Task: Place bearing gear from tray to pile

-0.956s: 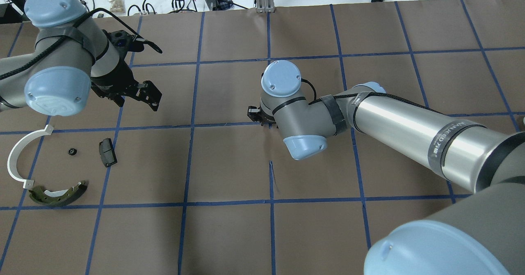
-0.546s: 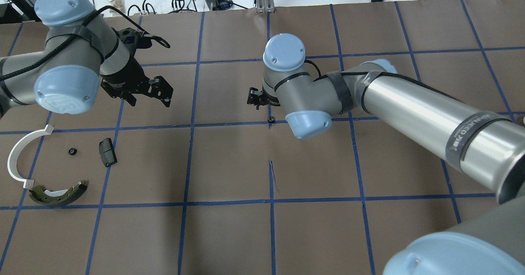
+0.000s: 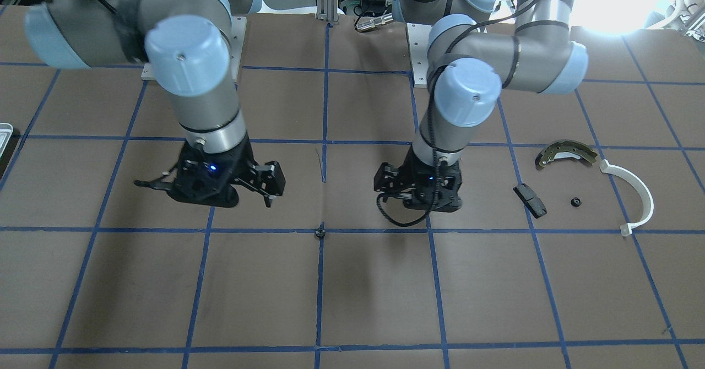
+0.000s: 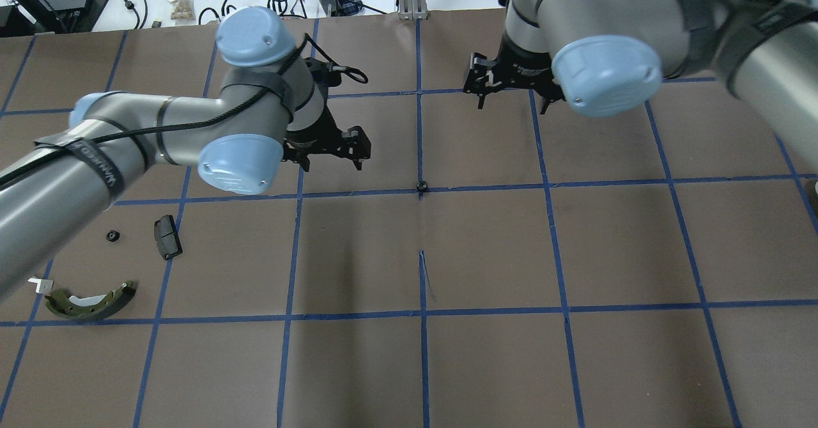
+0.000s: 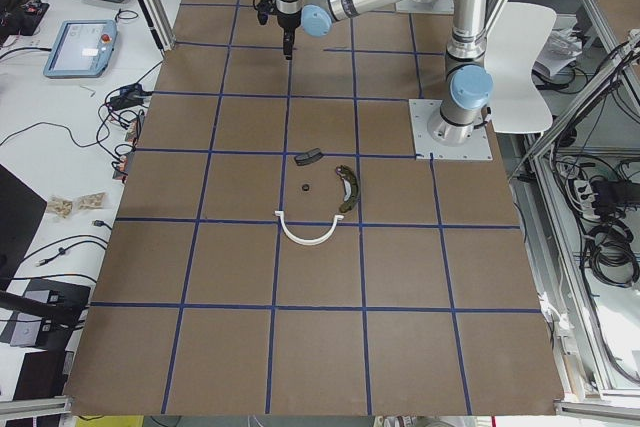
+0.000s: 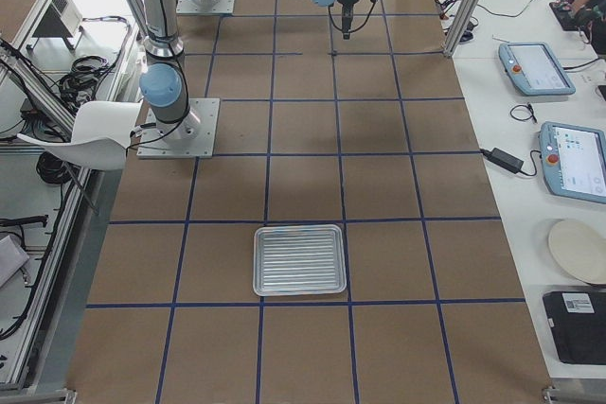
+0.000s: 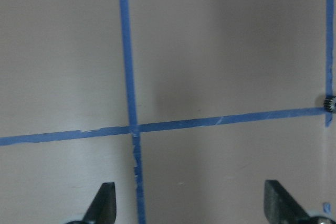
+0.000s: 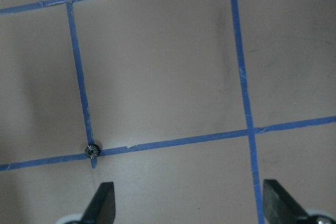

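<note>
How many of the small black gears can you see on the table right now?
2. One gear lies on the blue tape at mid-table; a second gear-like part lies beside the black block on the robot's left. The tray shows none.

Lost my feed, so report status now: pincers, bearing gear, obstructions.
Left pincer open, empty. Right pincer open, empty. Bearing gear loose on blue tape line, short of pile. Nothing beside it.

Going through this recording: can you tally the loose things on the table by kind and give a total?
Small black toothed gears: 2
Small black rectangular block: 1
Curved brass-grey metal brake shoe: 1
White plastic half-ring: 1
Ribbed silvery metal tray: 1
Total: 6
</note>
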Robot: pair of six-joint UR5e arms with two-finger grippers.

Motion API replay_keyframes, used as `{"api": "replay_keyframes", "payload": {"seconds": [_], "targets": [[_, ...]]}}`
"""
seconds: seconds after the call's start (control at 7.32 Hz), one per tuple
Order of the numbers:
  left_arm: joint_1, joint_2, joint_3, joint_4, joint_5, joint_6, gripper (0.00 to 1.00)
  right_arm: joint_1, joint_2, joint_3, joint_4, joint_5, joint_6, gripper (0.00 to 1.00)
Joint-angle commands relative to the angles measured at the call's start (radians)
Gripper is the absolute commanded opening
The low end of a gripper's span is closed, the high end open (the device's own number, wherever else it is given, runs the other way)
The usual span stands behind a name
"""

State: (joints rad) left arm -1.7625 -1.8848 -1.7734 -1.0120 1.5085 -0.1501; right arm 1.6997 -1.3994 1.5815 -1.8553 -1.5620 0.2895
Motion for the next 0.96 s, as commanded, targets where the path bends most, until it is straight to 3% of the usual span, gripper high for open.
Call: {"api": "replay_keyframes", "payload": {"seconds": [0.0,0.41,0.68,0.82], "targets": [[-0.122,-0.135,0.118,0.030,-0.002,-0.159,1.00,-0.041,-0.131,-0.011,0.149,-0.001,-0.012,1.00],[-0.170,-0.292,0.174,0.056,0.025,-0.245,1.00,-0.035,-0.155,0.015,0.356,-0.006,-0.010,1.00],[-0.210,-0.333,0.202,0.059,0.082,-0.295,0.97,-0.048,-0.122,0.003,0.337,-0.006,-0.158,1.00],[-0.210,-0.339,0.209,0.059,0.082,-0.290,0.86,-0.066,-0.124,-0.020,0.332,-0.012,-0.185,1.00]]}}
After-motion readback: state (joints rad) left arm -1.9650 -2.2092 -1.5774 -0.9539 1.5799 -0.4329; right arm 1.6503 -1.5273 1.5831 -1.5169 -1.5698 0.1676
